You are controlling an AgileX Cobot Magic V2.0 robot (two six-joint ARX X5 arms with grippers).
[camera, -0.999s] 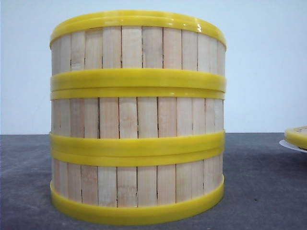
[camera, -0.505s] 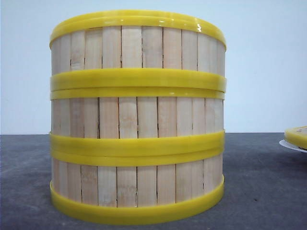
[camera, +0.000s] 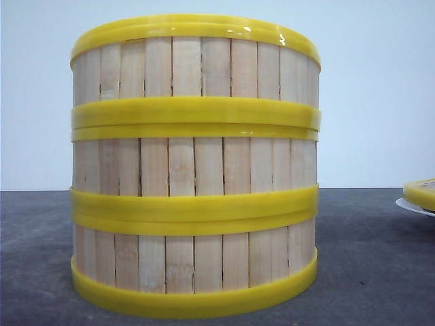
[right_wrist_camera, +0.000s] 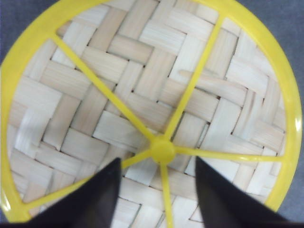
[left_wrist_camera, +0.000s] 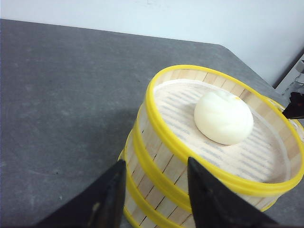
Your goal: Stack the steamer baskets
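Three baskets (camera: 195, 166) stacked at frame centre. Our right gripper (right_wrist_camera: 156, 190), fingers spread and empty, hangs directly over the lid (right_wrist_camera: 152, 109); left gripper (left_wrist_camera: 154, 190) likewise spread beside the stack.

I can read no text, label, brand, number or sign anywhere in my three views of this scene right now.

Three round steamer baskets (left_wrist_camera: 190, 156) of pale bamboo slats with glossy yellow plastic rims stand stacked on a dark grey tabletop (left_wrist_camera: 61, 95). A smooth white steamed bun (left_wrist_camera: 223, 118) rests on the pale floor of the uppermost basket, off centre. The left gripper (left_wrist_camera: 156, 194), its two black fingers (left_wrist_camera: 107, 199) spread apart, hangs just beside the stack's wall, gripping nothing.
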